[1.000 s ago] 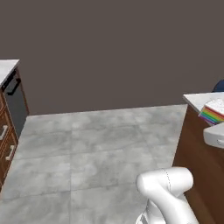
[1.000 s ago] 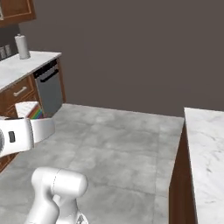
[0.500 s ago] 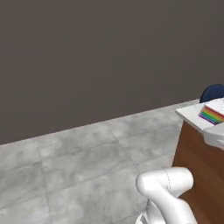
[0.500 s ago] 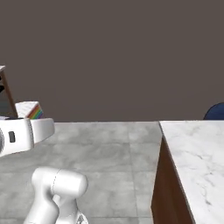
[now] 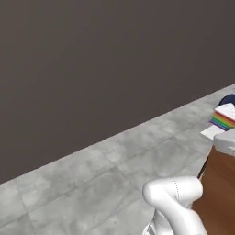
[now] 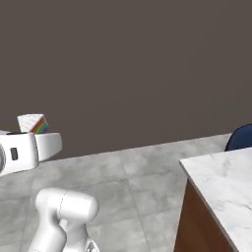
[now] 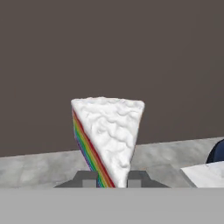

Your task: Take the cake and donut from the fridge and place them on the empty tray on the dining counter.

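Observation:
A wedge of cake (image 7: 107, 135) with white icing and rainbow layers stands upright between the two dark fingertips of my gripper (image 7: 113, 179), which is shut on it. In the right base view the cake (image 6: 33, 124) rides above the white hand at the left edge. In the left base view the cake (image 5: 224, 118) is at the far right edge. The marble top of the dining counter (image 6: 221, 182) lies at the lower right, apart from the cake. The donut, the fridge and the tray are out of view.
A blue chair (image 6: 241, 138) stands at the far side of the dining counter, in front of a plain dark wall. The counter's wooden base (image 5: 220, 183) is close to the arm. Grey tiled floor (image 5: 92, 183) stretches to the left.
The whole picture has shifted as the base turned right: the drawer counter slid out to the left, and the dining counter and chair came in. The cake stays in the gripper.

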Available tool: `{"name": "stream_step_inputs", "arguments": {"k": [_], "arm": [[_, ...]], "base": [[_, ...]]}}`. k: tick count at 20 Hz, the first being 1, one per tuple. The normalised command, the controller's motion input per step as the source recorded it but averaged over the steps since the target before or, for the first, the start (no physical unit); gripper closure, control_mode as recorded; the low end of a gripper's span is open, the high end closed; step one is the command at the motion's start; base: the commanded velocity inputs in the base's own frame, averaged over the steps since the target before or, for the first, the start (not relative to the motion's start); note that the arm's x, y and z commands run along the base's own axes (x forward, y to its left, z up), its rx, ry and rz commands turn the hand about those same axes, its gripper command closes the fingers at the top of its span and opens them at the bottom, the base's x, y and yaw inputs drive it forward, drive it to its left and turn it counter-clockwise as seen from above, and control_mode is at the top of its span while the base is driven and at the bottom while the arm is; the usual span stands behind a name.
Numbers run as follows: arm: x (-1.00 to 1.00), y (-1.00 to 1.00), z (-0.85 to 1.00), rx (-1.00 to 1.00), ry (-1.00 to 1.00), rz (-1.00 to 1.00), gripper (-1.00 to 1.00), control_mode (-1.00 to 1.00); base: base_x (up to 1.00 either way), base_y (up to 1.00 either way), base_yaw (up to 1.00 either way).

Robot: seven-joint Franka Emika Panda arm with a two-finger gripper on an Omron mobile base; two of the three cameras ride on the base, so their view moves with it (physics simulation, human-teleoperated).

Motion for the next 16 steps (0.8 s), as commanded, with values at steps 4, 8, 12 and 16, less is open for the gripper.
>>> {"name": "stream_step_inputs", "arguments": {"k": [4, 8, 12, 16], "arm": [[0.0, 0.0, 0.0, 0.0, 0.0, 0.0, 1.0, 1.0], [0.0, 0.0, 0.0, 0.0, 0.0, 0.0, 1.0, 1.0], [0.0, 0.0, 0.0, 0.0, 0.0, 0.0, 1.0, 1.0], [0.0, 0.0, 0.0, 0.0, 0.0, 0.0, 1.0, 1.0]], "base": [[1.0, 0.71, -0.54], [1.0, 0.52, -0.63], [1.0, 0.74, -0.65], [1.0, 0.89, -0.66]]}}
